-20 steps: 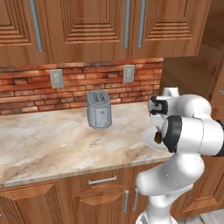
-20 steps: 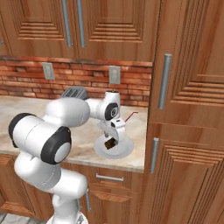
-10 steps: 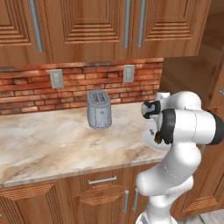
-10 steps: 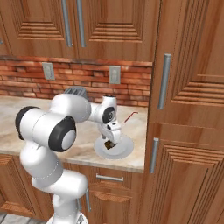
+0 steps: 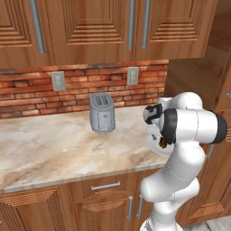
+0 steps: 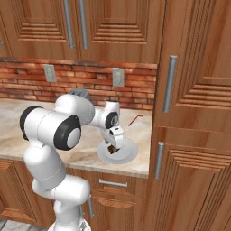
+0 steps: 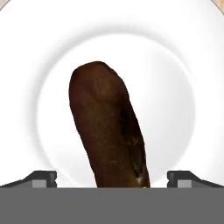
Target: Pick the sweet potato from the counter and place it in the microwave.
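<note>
The sweet potato [image 7: 107, 127], a dark reddish-brown oblong, lies on a round white plate [image 7: 183, 52] at the right end of the beige marble counter [image 5: 45, 149]. My gripper [image 7: 111, 177] hangs straight above it, open, with one dark fingertip on each side of the potato's near end and not touching it. From the right base view the gripper [image 6: 113, 145] points down just over the sweet potato [image 6: 111, 150] and the plate [image 6: 131, 154]. In the left base view my arm covers most of the plate [image 5: 152, 140]. The microwave is out of view.
A silver toaster [image 5: 102, 113] stands on the counter by the brick wall, left of the plate. A tall wooden cabinet [image 6: 194, 135] rises right beside the plate, at the counter's right end. Upper cabinets hang above the counter.
The hand has sunk a little closer to the plate and the arm's elbow has swung round. The sweet potato and plate have not moved.
</note>
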### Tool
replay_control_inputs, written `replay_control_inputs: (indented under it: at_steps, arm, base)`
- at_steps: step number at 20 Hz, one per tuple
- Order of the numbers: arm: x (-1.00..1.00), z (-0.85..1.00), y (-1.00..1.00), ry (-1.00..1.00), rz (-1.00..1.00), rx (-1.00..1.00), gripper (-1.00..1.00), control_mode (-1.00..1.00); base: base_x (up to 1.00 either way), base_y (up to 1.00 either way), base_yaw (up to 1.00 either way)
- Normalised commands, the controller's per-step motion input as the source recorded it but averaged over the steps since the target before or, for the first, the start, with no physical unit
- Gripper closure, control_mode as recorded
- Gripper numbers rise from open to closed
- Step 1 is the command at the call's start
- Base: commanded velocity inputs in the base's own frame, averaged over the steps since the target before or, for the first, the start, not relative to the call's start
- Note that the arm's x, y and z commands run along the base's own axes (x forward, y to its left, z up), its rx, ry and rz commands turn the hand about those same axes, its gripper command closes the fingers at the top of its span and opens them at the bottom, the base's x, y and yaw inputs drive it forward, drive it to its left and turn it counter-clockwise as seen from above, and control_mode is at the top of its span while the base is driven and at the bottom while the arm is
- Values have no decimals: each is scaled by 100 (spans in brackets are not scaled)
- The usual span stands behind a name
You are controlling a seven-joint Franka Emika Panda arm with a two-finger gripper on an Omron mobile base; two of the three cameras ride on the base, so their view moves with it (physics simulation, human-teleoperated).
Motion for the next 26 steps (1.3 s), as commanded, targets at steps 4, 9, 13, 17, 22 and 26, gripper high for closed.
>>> replay_control_inputs:
  at_steps: [4,9,13,17,22,26]
  arm:
    - [0,-10,-9,-2,-1,0,-100,-100]
    - [0,-16,-11,-1,0,0,-100,-100]
    - [3,-22,-1,0,0,0,-100,-100]
    - [6,-21,0,0,0,0,-100,-100]
    - [0,-23,0,-1,0,0,100,-100]
    - [0,-11,0,-4,0,0,100,-100]
  base:
    - [0,0,0]
    - [0,0,0]
    - [0,0,0]
    - [0,0,0]
    - [0,0,0]
    - [0,0,0]
